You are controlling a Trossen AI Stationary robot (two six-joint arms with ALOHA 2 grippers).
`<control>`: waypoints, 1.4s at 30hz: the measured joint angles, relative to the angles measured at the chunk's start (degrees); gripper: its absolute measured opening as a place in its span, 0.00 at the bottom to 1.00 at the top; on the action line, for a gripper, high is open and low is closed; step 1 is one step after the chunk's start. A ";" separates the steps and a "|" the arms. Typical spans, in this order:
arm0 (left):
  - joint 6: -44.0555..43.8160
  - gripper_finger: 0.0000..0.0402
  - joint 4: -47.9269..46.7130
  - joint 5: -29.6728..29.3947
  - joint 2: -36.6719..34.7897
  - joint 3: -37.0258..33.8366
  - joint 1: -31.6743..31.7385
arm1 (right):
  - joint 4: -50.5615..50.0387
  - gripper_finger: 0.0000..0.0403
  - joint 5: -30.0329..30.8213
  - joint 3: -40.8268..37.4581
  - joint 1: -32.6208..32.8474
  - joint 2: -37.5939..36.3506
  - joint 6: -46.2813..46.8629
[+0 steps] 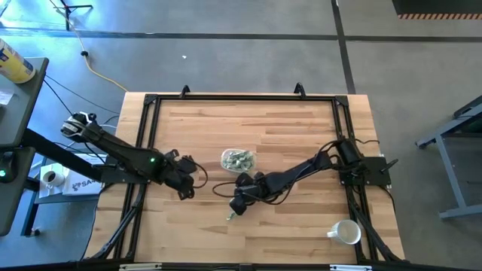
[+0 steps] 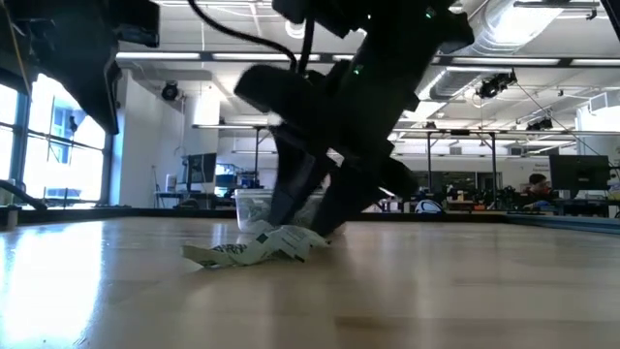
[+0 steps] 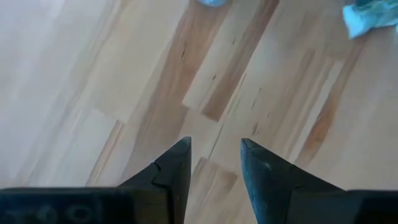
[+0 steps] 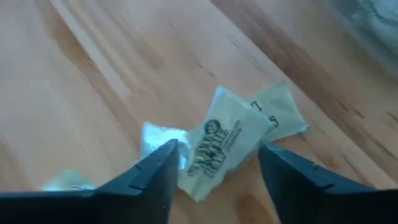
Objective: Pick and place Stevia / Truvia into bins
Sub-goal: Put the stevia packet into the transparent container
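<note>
A few green and white Stevia packets (image 4: 227, 146) lie loose in a small crumpled pile on the wood (image 2: 254, 248), on the near side of the table's middle. The clear container (image 1: 238, 159) stands behind them with more packets inside; in the low view it shows behind the arm (image 2: 252, 206). My right gripper (image 4: 217, 152) is open and low over the pile, slanting down, with a finger on either side of one packet (image 1: 238, 206). My left gripper (image 3: 214, 149) is open above bare wood, left of the pile (image 1: 184, 192). My right gripper's open fingers (image 4: 163, 163) come from above, slanting down, and stand on either side of the top packet (image 4: 217, 155), which lies on the pile. I cannot tell whether they touch it.
A white mug (image 1: 345, 232) stands upright at the table's near right corner. A black frame (image 1: 241, 96) runs around the tabletop. Bare wood lies between the container and the far edge. Cables loop beside both arms on the table.
</note>
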 joint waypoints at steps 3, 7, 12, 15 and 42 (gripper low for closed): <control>-0.16 0.42 -1.24 -0.83 -0.42 -0.06 -0.30 | -0.24 0.40 -2.15 0.40 -0.28 0.47 1.40; -0.14 0.41 -1.46 -1.99 -0.28 -0.02 -0.26 | -1.52 0.20 -3.50 0.04 -0.32 0.18 4.30; -0.16 0.40 -1.08 -2.71 -0.33 0.00 -0.26 | -5.44 0.02 -5.15 2.38 0.92 -2.26 2.45; -0.16 0.40 -0.76 -3.73 -0.31 0.00 -0.26 | -10.15 0.04 -3.66 4.65 1.23 -5.52 1.38; -1.22 0.41 3.64 -7.12 -0.31 0.03 -0.21 | -19.10 0.10 -21.16 7.38 -6.76 -8.31 -19.48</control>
